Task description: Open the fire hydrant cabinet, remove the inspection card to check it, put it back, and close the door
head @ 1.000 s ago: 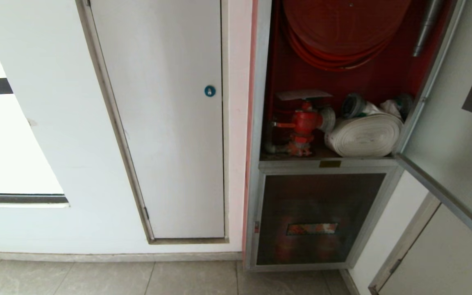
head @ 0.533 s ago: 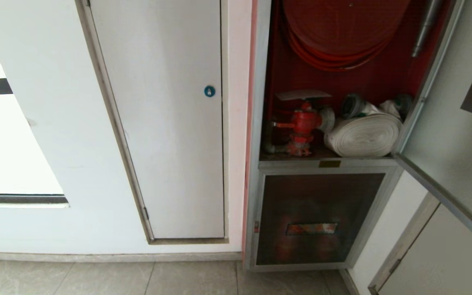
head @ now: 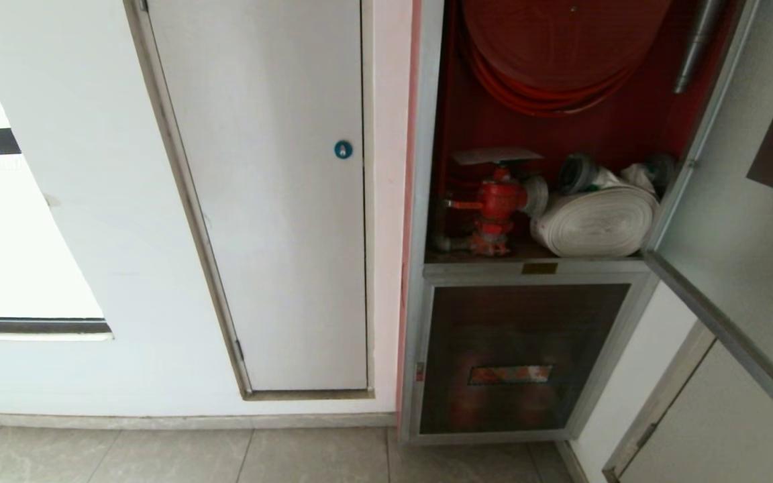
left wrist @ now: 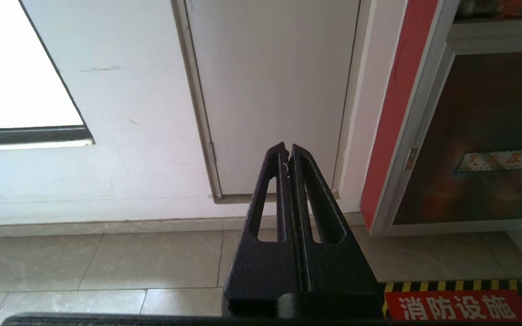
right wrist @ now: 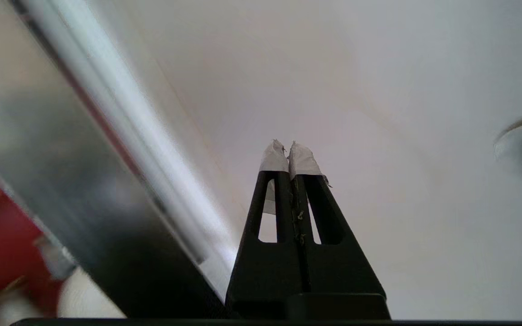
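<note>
The fire hydrant cabinet (head: 420, 201) stands open, red inside. The door (head: 742, 228) hangs swung out at the right, its silver lower edge (head: 729, 332) slanting toward me. The inspection card (head: 497, 155) lies flat on top of the red valve (head: 497, 201), under the red hose reel (head: 561, 47). My right gripper (right wrist: 286, 147) is shut and empty, its taped tips pointing at a pale surface beside the door's silver frame (right wrist: 120, 136); it is outside the head view. My left gripper (left wrist: 287, 149) is parked low, shut, facing the wall.
A rolled white hose (head: 594, 225) lies right of the valve. Below is a smaller glass door (head: 521, 355) with an orange label. Left of the cabinet is a plain white door (head: 279, 201) with a blue lock (head: 343, 149). A red floor sign (left wrist: 456, 308) lies near the cabinet.
The door has swung a little: its dark patch has shifted left and its lower edge runs steeper. The card, valve and hose have not moved.
</note>
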Motion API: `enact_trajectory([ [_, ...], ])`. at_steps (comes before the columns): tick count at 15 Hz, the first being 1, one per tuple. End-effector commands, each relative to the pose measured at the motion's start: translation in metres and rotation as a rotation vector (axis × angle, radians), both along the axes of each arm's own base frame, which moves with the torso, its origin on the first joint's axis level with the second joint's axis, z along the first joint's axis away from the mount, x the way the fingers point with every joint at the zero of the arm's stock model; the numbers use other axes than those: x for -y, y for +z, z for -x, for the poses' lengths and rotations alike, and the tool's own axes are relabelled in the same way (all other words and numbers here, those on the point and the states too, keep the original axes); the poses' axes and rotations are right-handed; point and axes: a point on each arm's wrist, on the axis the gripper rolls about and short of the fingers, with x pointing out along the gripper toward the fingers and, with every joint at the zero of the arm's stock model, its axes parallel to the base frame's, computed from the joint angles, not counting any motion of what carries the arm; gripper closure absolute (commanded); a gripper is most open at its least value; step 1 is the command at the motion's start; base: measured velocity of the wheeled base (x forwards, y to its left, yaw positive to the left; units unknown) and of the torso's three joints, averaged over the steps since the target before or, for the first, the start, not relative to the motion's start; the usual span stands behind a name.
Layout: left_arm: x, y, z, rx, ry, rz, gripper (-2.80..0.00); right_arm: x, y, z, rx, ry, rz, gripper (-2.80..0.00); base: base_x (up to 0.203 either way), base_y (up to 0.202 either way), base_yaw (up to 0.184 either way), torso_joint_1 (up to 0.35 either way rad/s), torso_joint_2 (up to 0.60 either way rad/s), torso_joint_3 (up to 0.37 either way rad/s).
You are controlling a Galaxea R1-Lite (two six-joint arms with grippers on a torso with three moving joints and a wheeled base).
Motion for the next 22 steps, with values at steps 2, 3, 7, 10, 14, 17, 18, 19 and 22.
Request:
enact_trajectory([
  [2,0.0,-0.002,0.0,-0.006,0.0,0.0,0.0,-0.03,0.015,-0.003,0.027,0.142,0.035,0.0,0.0,0.0,0.0,0.0,0.0,0.0],
  [3,0.0,-0.002,0.0,-0.005,0.0,0.0,0.0,-0.037,0.016,-0.005,0.022,0.178,0.03,0.0,0.0,0.0,0.0,0.0,0.0,0.0],
  [7,0.0,-0.002,0.0,-0.005,0.0,0.0,0.0,-0.064,0.02,-0.016,0.016,0.331,0.022,0.0,0.0,0.0,0.0,0.0,0.0,0.0],
  [10,0.0,-0.002,0.0,-0.005,0.0,0.0,0.0,-0.081,0.019,-0.03,0.005,0.483,0.025,0.0,0.0,0.0,0.0,0.0,0.0,0.0],
  [14,0.0,-0.002,0.0,-0.005,0.0,0.0,0.0,-0.102,0.021,-0.063,-0.016,0.701,0.027,0.0,0.0,0.0,0.0,0.0,0.0,0.0],
  [17,0.0,-0.002,0.0,-0.005,0.0,0.0,0.0,-0.114,0.024,-0.101,-0.028,0.827,0.019,0.0,0.0,0.0,0.0,0.0,0.0,0.0],
  [18,0.0,-0.002,0.0,-0.005,0.0,0.0,0.0,-0.12,0.026,-0.114,-0.027,0.871,0.021,0.0,0.0,0.0,0.0,0.0,0.0,0.0],
  [19,0.0,-0.002,0.0,-0.005,0.0,0.0,0.0,-0.126,0.027,-0.126,-0.03,0.919,0.024,0.0,0.0,0.0,0.0,0.0,0.0,0.0],
  [22,0.0,-0.002,0.0,-0.005,0.0,0.0,0.0,-0.147,0.026,-0.169,-0.04,1.047,0.024,0.0,0.0,0.0,0.0,0.0,0.0,0.0],
])
